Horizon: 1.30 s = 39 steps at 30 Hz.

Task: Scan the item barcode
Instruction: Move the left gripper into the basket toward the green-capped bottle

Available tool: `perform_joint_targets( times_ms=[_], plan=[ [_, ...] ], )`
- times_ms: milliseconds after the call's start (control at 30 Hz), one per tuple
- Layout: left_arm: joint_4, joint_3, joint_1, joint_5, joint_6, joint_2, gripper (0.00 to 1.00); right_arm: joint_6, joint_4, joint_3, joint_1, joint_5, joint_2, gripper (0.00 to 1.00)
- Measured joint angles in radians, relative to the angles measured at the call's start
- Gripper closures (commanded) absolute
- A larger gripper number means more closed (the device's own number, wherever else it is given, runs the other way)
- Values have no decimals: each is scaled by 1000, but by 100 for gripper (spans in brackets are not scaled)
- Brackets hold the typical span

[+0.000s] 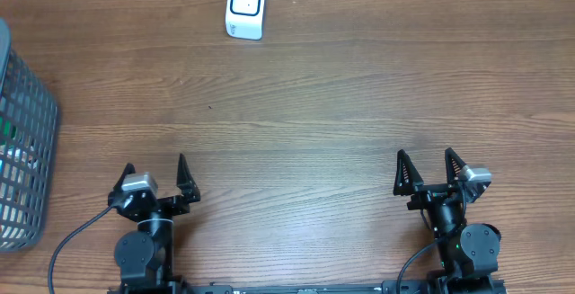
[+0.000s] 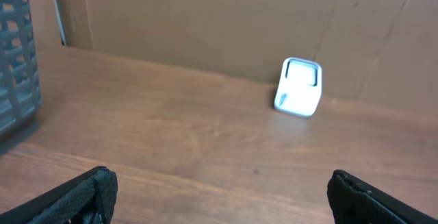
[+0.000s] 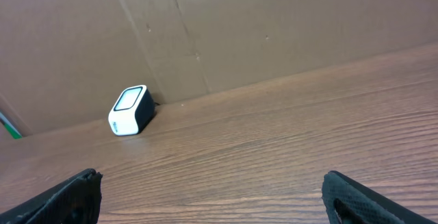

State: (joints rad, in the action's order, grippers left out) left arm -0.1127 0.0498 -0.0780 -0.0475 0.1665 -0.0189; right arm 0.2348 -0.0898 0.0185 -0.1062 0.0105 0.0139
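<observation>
A small white barcode scanner (image 1: pixel 245 8) with a dark window stands at the far edge of the wooden table (image 1: pixel 305 105), against the cardboard wall; it also shows in the left wrist view (image 2: pixel 298 88) and the right wrist view (image 3: pixel 130 110). My left gripper (image 1: pixel 154 177) is at the near left, open and empty. My right gripper (image 1: pixel 427 170) is at the near right, open and empty too. The item with the barcode is not plainly visible; something white and green shows through the basket mesh, too hidden to name.
A grey mesh basket (image 1: pixel 20 141) stands at the left edge of the table, also seen in the left wrist view (image 2: pixel 17 53). A brown cardboard wall (image 3: pixel 226 32) runs along the far side.
</observation>
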Motion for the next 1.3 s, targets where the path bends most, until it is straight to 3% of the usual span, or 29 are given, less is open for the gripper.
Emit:
perform_joint_targets(
  times_ms=[167,400,600,800,933,1167,1300],
  plan=[
    [-2,138,0,11,39,-96,0,0,0,0,0,0,0,0],
    [-164,511,0,30,41,-457,0,0,0,0,0,0,0,0],
    [-512,1057,0,44,29,-839,0,0,1,0,0,0,0,0],
    [-959,1614,0,77,18,-1168,0,0,0,0,0,0,0,0],
    [-1136,1878,0,83,18,-1322,0,0,0,0,0,0,0,0],
    [-1138,1943,-22,90,-16,-1366,0,0,0,0,0,0,0,0],
    [-1141,1952,-172,98,-12,-1379,0,0,0,0,0,0,0,0]
  ],
)
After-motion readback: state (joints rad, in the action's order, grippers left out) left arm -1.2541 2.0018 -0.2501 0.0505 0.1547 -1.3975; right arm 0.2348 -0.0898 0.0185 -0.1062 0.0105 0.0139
